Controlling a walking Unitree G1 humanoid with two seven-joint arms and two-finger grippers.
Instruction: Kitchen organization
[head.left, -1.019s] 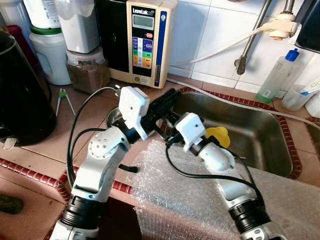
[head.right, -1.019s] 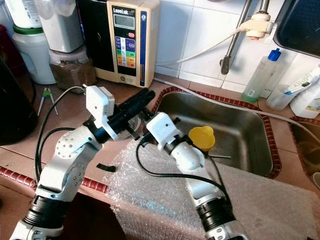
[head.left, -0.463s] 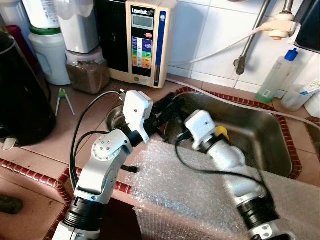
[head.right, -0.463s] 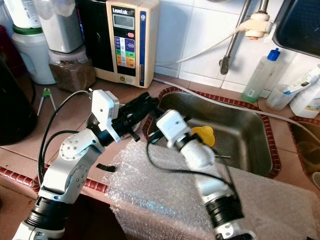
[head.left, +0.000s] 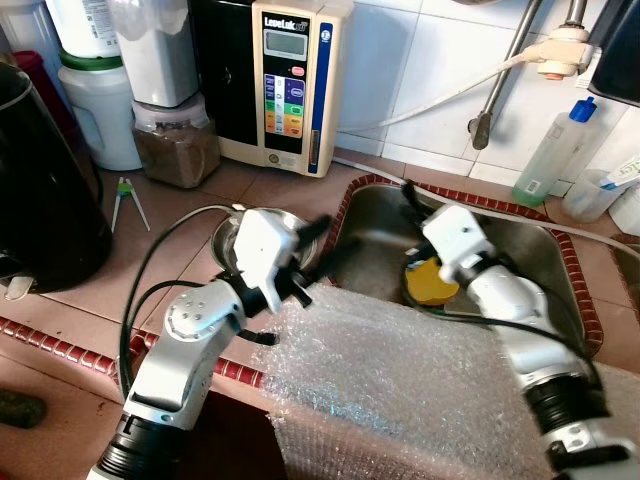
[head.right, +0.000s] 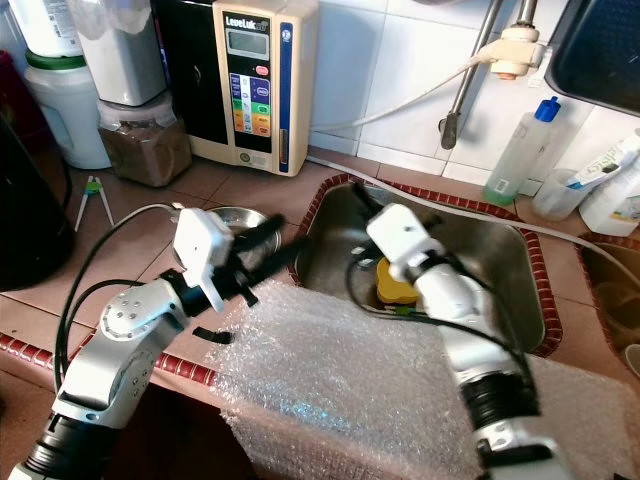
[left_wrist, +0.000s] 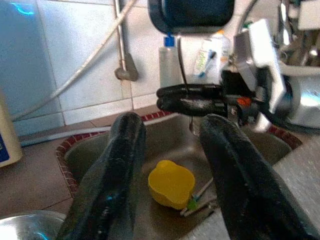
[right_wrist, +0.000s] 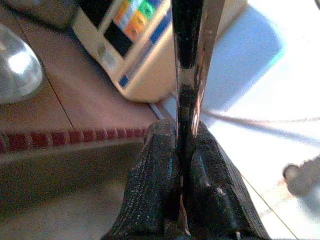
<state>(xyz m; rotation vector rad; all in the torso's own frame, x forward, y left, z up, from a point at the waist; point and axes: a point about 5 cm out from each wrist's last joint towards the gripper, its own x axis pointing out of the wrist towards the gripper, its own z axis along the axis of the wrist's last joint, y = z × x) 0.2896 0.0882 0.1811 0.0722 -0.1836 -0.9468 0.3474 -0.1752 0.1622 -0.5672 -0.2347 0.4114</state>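
Note:
My right gripper (right_wrist: 180, 150) is shut on a thin shiny metal utensil (right_wrist: 192, 45) and hangs over the steel sink (head.left: 545, 285); in the left wrist view its black fingers (left_wrist: 190, 98) lie level above the basin. A yellow cup-like item (head.left: 432, 283) lies in the sink under that arm, also seen at the basin's bottom (left_wrist: 171, 183). My left gripper (left_wrist: 172, 130) is open with nothing between its fingers. It is blurred at the sink's left rim (head.left: 320, 245), just past a steel bowl (head.left: 232, 238) on the counter.
Bubble wrap (head.left: 400, 390) drapes over the counter's front edge. A water ioniser (head.left: 290, 85), a jar of brown powder (head.left: 175, 150), a white jug (head.left: 100, 115) and a big black pot (head.left: 40, 200) stand at the back left. A soap bottle (head.left: 555, 150) stands behind the sink.
My right arm has swung right, from the sink's left edge to further over the sink, carrying the utensil. My left gripper has drawn back and down toward the bowl.

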